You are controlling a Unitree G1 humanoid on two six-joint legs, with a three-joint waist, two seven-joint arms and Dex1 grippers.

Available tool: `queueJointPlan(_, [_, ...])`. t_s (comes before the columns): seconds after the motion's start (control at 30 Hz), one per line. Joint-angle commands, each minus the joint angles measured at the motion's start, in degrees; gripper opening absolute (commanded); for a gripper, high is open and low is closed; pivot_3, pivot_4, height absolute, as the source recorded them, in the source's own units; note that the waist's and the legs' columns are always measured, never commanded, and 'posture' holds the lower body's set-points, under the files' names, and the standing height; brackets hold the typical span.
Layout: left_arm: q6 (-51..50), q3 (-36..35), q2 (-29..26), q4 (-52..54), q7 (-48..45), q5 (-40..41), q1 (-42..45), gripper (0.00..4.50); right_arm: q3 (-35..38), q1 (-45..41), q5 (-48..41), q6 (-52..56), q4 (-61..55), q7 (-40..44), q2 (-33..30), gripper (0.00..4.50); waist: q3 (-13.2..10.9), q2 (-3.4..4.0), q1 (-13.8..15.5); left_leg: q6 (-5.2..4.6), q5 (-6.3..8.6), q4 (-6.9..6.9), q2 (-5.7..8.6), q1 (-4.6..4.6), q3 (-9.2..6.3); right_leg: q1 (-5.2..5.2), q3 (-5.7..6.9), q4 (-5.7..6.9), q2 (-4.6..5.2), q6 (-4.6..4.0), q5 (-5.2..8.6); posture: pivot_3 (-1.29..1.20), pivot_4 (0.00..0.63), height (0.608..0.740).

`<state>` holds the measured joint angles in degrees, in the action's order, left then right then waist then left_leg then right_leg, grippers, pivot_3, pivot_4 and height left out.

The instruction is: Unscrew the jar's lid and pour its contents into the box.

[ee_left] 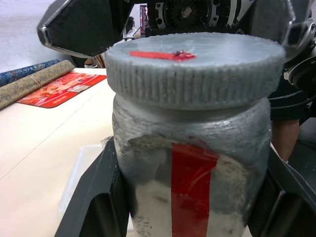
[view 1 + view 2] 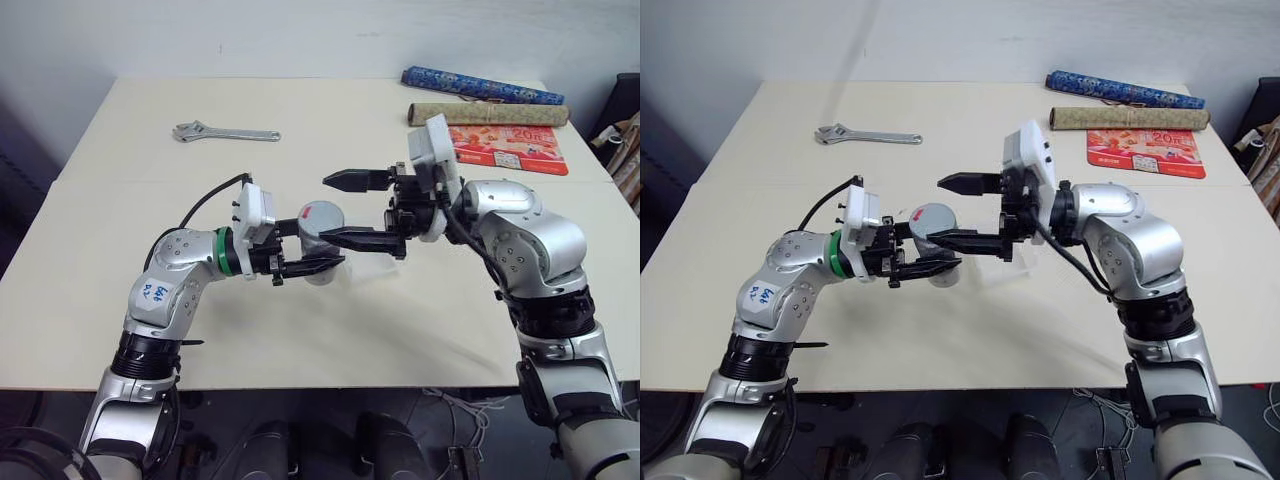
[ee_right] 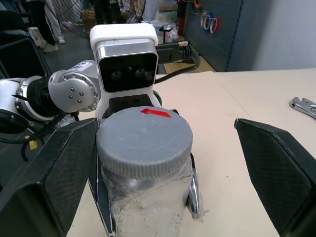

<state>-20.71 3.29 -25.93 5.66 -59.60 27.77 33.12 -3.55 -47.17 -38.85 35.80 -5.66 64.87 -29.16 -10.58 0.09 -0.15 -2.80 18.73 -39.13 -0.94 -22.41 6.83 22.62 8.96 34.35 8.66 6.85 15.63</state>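
A: Item one: jar [image 2: 322, 240]. Position?

B: Centre of the head view, lifted above the table [image 2: 120, 330]. Clamped round the body by the left gripper [image 2: 312, 266], fingers shut tight on both sides of the red stripe. Held level and steady, lid end facing up, probably so the cap can be reached and twisted.

A: Item two: lid [image 3: 143, 138]. Status?

B: Grey, ribbed, small red mark on top. Seated on the jar, no gap showing at the thread; unscrewing judged not yet done.

A: Item three: right gripper [image 2: 345, 210].

B: Just right of centre, pointing left at the jar. Spread wide, holding nothing. One finger [image 3: 47, 175] close beside the lid, possibly touching; the other [image 3: 274, 170] well apart. Straddling the cap, likely lined up for a closing grip.

A: Item four: box [image 1: 81, 173].

B: Clear tray on the table, below and just beyond the jar, lower left in the left wrist view. Placed under the work, presumably to catch the pour.

A: Contents?

B: Pale matter behind the jar wall; bits not distinguishable.

A: Sundries?

B: Wrench [image 2: 225, 132], upper left. Two rolled tubes [image 2: 485, 100] and red card [image 2: 510, 148], upper right. All well clear of both arms, no part in the job.

A: Next requirement, by estimate?

B: Right fingers closed on the lid rim, then a turn against the left hold.
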Motion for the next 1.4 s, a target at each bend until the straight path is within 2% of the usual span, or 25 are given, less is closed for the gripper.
queueJointPlan(0.03, [0.83, -0.36, -0.11, 2.30, -0.48, 0.94, 0.11, 2.37, 2.29, -0.89, -4.44, 2.26, -4.17, 0.20, 0.19, 4.49, 0.00, 0.00, -0.01, 0.00, 0.00, 0.00, 0.00, 0.00, 0.00, 0.00, -0.01, 0.00, 0.00, 0.00, 0.00, 0.00, 0.150, 0.740])
queueJointPlan(0.23, [0.43, -0.32, -0.07, 2.71, -0.25, 0.98, 0.00, 2.37, -0.91, -2.66, -1.44, 3.28, -5.76, -3.89, 1.10, 4.49, 0.00, 0.00, -0.06, 0.00, 0.00, 0.00, -0.01, 0.01, 0.00, 0.00, -0.01, 0.00, 0.00, 0.00, 0.00, 0.00, 0.150, 0.740])
queueJointPlan(0.53, [0.22, -0.31, -0.04, 2.81, -0.12, 0.98, 0.03, 2.37, -4.19, -2.54, 3.47, -0.32, -3.70, -2.84, 2.02, 4.49, 0.00, 0.00, -0.01, 0.00, 0.00, 0.00, 0.00, 0.00, 0.00, 0.00, 0.00, 0.00, 0.00, 0.00, 0.00, 0.00, 0.150, 0.740])
queueJointPlan(0.63, [0.21, -0.31, -0.01, 2.84, -0.04, 0.98, 0.02, 2.37, -3.87, -2.29, 3.34, -0.72, -3.94, -2.93, 2.67, 3.83, 0.00, 0.00, -0.02, 0.00, 0.00, 0.00, 0.01, 0.00, 0.00, 0.00, 0.00, 0.00, 0.00, 0.00, 0.00, 0.00, 0.150, 0.740])
queueJointPlan(0.7, [0.18, -0.29, 0.00, 2.89, 0.00, 0.97, -0.02, 2.37, -3.42, -2.19, 2.80, -0.83, -4.12, -3.10, 3.21, 3.15, 0.00, 0.00, -0.06, 0.00, 0.00, 0.00, 0.01, 0.00, 0.00, 0.00, 0.00, 0.00, 0.00, 0.00, 0.00, 0.00, 0.150, 0.740])
queueJointPlan(0.77, [0.14, -0.28, -0.05, 2.90, -0.01, 0.97, -0.10, 2.37, -2.28, -2.38, 0.70, 0.31, -4.92, -3.42, 4.07, 2.53, 0.00, 0.00, -0.06, 0.00, 0.00, 0.00, 0.00, 0.00, 0.00, 0.00, 0.00, 0.00, 0.00, 0.00, 0.00, 0.00, 0.150, 0.740])
queueJointPlan(0.9, [0.22, -0.26, -0.38, 2.75, -0.13, 1.05, -0.36, 2.37, 4.83, -2.50, -13.33, 10.11, -5.94, -7.81, 7.67, 2.53, 0.00, 0.00, -0.06, 0.00, 0.00, 0.00, -0.01, 0.00, -0.01, 0.00, 0.00, 0.00, 0.00, 0.00, 0.00, 0.00, 0.150, 0.740])
queueJointPlan(1.03, [0.42, -0.91, -1.17, 2.34, -0.11, 1.01, -0.64, 2.37, 13.58, -2.07, -25.28, 18.22, -2.76, -14.71, 7.60, 2.53, -0.01, 0.01, 0.09, 0.00, 0.00, 0.00, 0.00, 0.00, -0.08, -0.02, 0.03, 0.04, 0.00, -0.01, -0.01, 0.00, 0.150, 0.740])
queueJointPlan(1.17, [1.16, -2.98, -2.95, 1.31, 0.17, 1.10, -0.84, 2.37, 17.66, 5.08, -15.59, 8.69, -0.63, -13.52, 1.32, 2.53, 0.00, 0.00, 0.28, -0.05, 0.02, 0.00, 0.05, 0.00, -0.10, -0.05, 0.03, 0.02, 0.05, -0.01, -0.01, 0.00, 0.150, 0.740])
queueJointPlan(1.27, [2.05, -5.01, -4.34, -0.59, 0.32, 0.97, -0.46, 2.37, 16.39, 15.15, 3.94, -19.02, 9.09, -5.17, -5.70, 2.53, 0.00, -0.01, 0.33, -0.07, 0.06, 0.03, 0.08, -0.01, -0.01, -0.04, 0.01, -0.10, 0.04, 0.00, -0.01, 0.00, 0.150, 0.740])
queueJointPlan(1.33, [2.26, -5.76, -4.75, -1.52, 0.55, 0.99, -0.20, 2.37, 17.12, 18.23, 8.17, -27.86, 15.59, -2.83, -7.64, 2.53, -0.02, 0.02, 0.15, -0.09, 0.07, 0.10, 0.12, -0.01, 0.07, -0.04, -0.01, -0.21, 0.04, 0.04, -0.02, 0.00, 0.150, 0.740])
queueJointPlan(1.4, [2.26, -6.62, -5.26, -3.24, 0.81, 0.80, 0.42, 2.37, 19.72, 21.07, 12.01, -38.33, 27.49, -2.78, -9.36, 2.53, -0.04, 0.05, -0.17, -0.10, 0.06, 0.12, 0.11, 0.00, 0.15, -0.03, -0.04, -0.23, 0.03, 0.07, -0.03, 0.00, 0.150, 0.740])
